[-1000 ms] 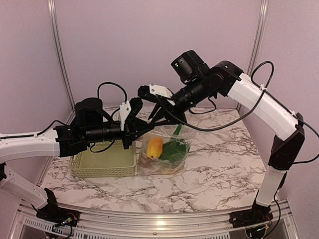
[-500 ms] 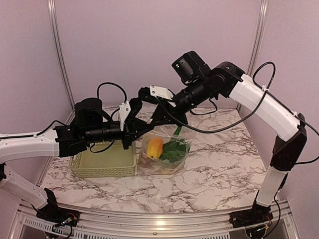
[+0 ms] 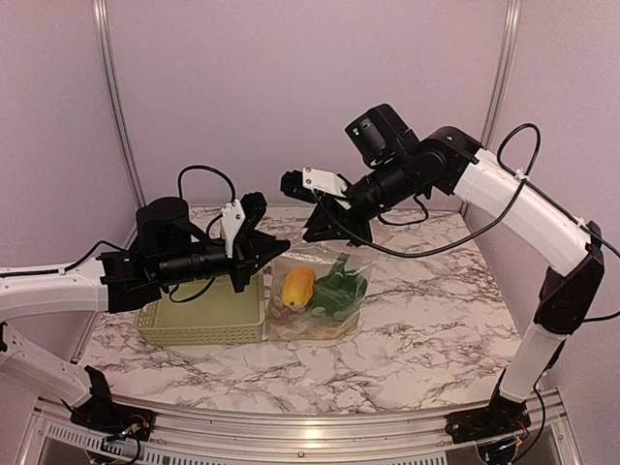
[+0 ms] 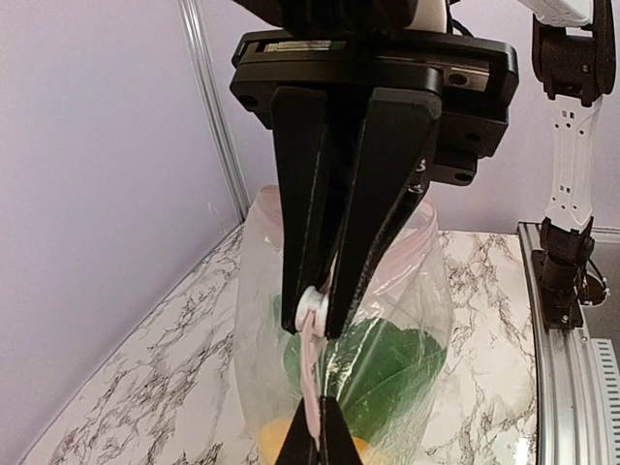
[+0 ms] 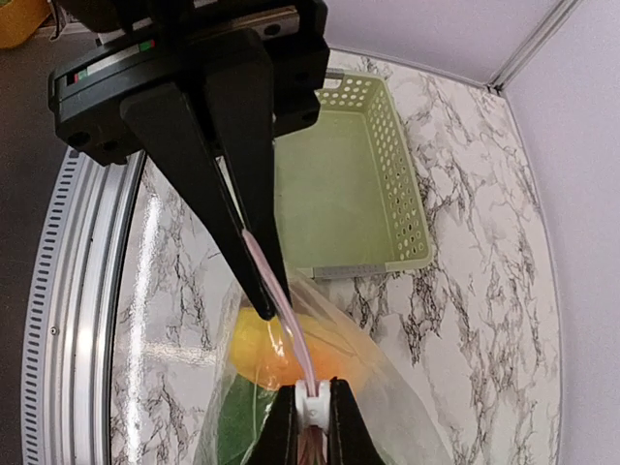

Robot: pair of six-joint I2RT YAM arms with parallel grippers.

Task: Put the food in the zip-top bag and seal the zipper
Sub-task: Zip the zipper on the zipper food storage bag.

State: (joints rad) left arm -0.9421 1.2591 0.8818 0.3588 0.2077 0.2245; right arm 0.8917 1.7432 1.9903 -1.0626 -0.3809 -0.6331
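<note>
The clear zip-top bag (image 3: 320, 302) stands on the marble and holds the food: a yellow-orange fruit (image 3: 298, 287) and green pieces (image 3: 341, 289). Both grippers hold its mouth up. My left gripper (image 3: 278, 249) is shut on the left end of the pink zipper strip (image 4: 312, 387). My right gripper (image 3: 316, 235) is shut on the zipper's white slider (image 5: 313, 398), a short way right of the left gripper. In the right wrist view the strip (image 5: 281, 300) runs taut from the left fingers (image 5: 237, 242) to the slider. The green food (image 4: 387, 363) shows through the bag.
A pale green lattice basket (image 3: 203, 318) sits left of the bag, touching or nearly touching it, under the left arm. It also shows in the right wrist view (image 5: 339, 194). Walls close the back and sides. A metal rail (image 4: 567, 387) edges the table.
My right gripper has moved right along the bag's mouth with the slider. The gap between the two grippers has widened. The left arm has shifted slightly left.
</note>
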